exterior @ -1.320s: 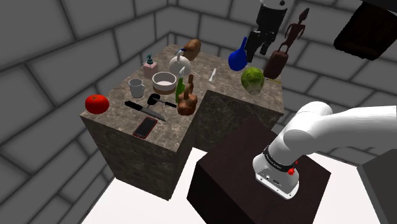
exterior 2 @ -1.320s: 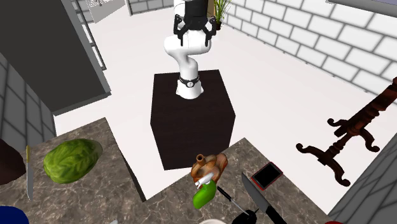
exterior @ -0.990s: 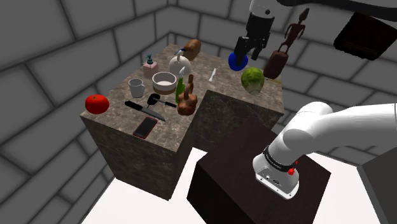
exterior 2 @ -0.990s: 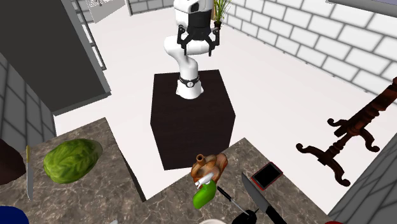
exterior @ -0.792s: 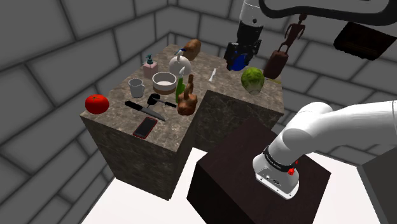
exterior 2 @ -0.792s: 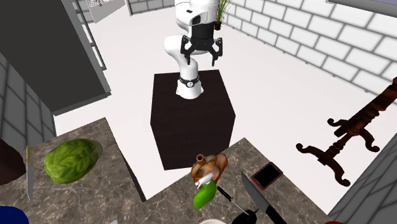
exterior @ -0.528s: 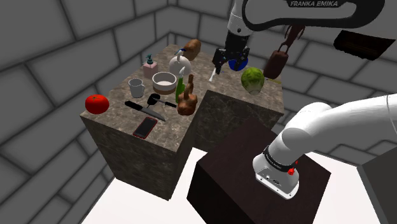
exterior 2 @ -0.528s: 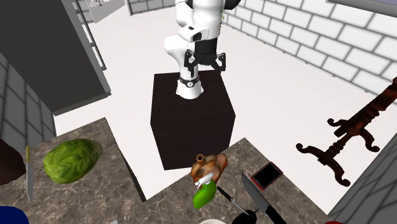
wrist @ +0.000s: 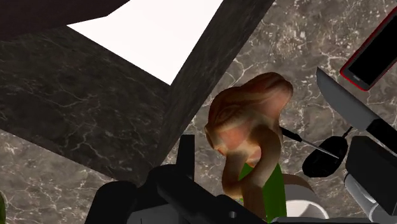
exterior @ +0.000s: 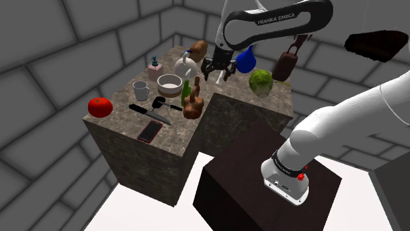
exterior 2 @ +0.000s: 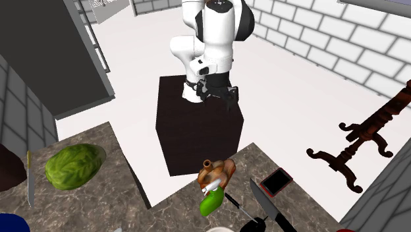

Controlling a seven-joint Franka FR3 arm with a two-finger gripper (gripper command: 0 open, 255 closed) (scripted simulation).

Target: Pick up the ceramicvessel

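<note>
Scanning the shoulder view L to R: tomato (exterior: 100, 106), phone (exterior: 150, 131), then the brown ceramic vessel (exterior: 192, 105), upright near the counter (exterior: 121, 98) edge, just beside a green bottle (exterior: 186, 88). My gripper (exterior: 219, 75) hangs above & right of it, fingers spread, holding nothing. Cabbage (exterior: 261, 82) sits further right.

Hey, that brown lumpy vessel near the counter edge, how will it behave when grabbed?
The brown vessel looks rigid and glossy, so it probably won't flex but might slip in the hand. Tall, lumpy and narrow on top, standing close to the counter edge, it could tip if nudged.
</note>
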